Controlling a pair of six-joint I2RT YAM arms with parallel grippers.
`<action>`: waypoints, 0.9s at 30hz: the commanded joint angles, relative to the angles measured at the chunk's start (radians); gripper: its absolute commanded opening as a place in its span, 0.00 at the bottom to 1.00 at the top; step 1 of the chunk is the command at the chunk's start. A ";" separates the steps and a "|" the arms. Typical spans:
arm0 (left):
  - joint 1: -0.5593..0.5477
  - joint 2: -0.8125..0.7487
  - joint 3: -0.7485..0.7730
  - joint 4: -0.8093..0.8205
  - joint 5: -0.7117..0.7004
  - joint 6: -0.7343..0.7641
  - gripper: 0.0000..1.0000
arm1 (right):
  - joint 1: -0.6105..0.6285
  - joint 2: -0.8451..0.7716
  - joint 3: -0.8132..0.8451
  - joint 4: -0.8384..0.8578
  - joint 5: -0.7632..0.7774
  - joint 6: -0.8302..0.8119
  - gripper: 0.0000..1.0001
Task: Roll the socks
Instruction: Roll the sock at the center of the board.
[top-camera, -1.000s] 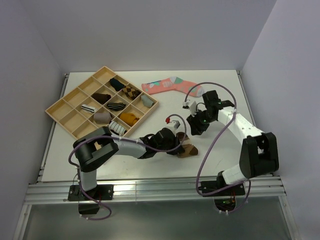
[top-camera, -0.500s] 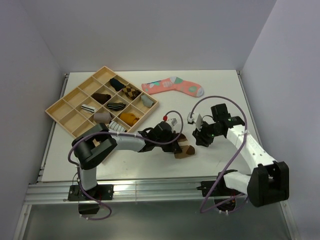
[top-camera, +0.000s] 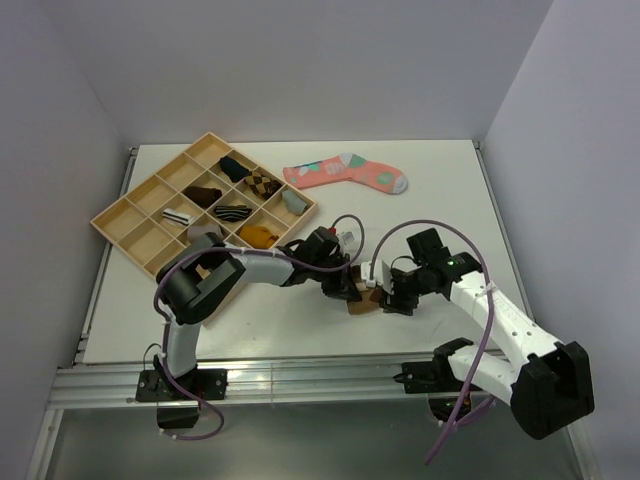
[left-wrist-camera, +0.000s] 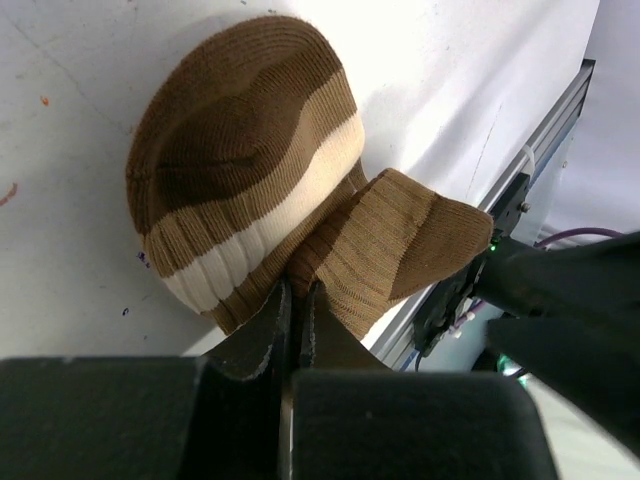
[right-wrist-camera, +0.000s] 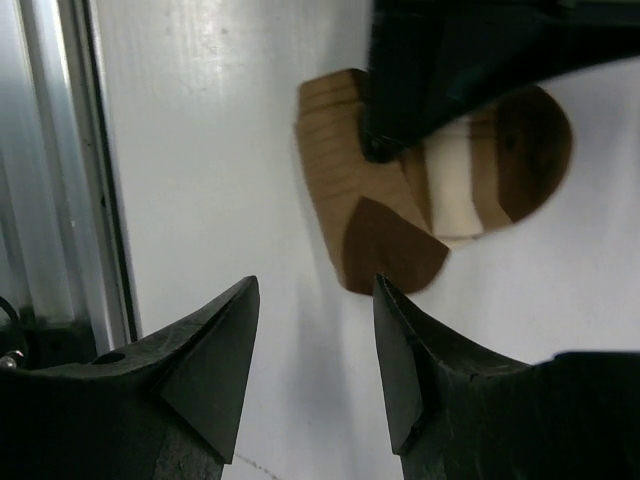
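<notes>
The brown sock with tan bands (top-camera: 362, 304) lies partly rolled on the white table near the front middle. My left gripper (top-camera: 349, 289) is shut on its folded middle; in the left wrist view the fingers (left-wrist-camera: 270, 330) pinch the cloth below the rounded striped roll (left-wrist-camera: 245, 190). My right gripper (top-camera: 386, 296) is open just right of the sock, its jaws low over the table. In the right wrist view (right-wrist-camera: 315, 290) the sock's brown tip (right-wrist-camera: 392, 245) lies just ahead of the fingertips. No loose white striped sock shows.
A wooden tray (top-camera: 118, 222) with compartments at the back left holds several rolled socks, some white with black stripes (top-camera: 237, 254). A coral-pink sock (top-camera: 345, 172) lies flat at the back middle. The table's metal front rail (top-camera: 300, 375) is in front of the grippers.
My right gripper has come forward beside the sock. My left gripper has held the sock and shifted it slightly left.
</notes>
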 joint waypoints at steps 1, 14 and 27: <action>0.005 0.113 -0.053 -0.312 -0.101 0.120 0.00 | 0.076 0.017 -0.035 0.055 0.016 -0.016 0.57; 0.021 0.121 -0.014 -0.334 -0.067 0.157 0.00 | 0.141 0.148 -0.063 0.227 0.082 0.021 0.57; 0.042 0.100 -0.008 -0.236 0.057 0.128 0.00 | 0.158 0.304 -0.013 0.254 0.143 0.048 0.54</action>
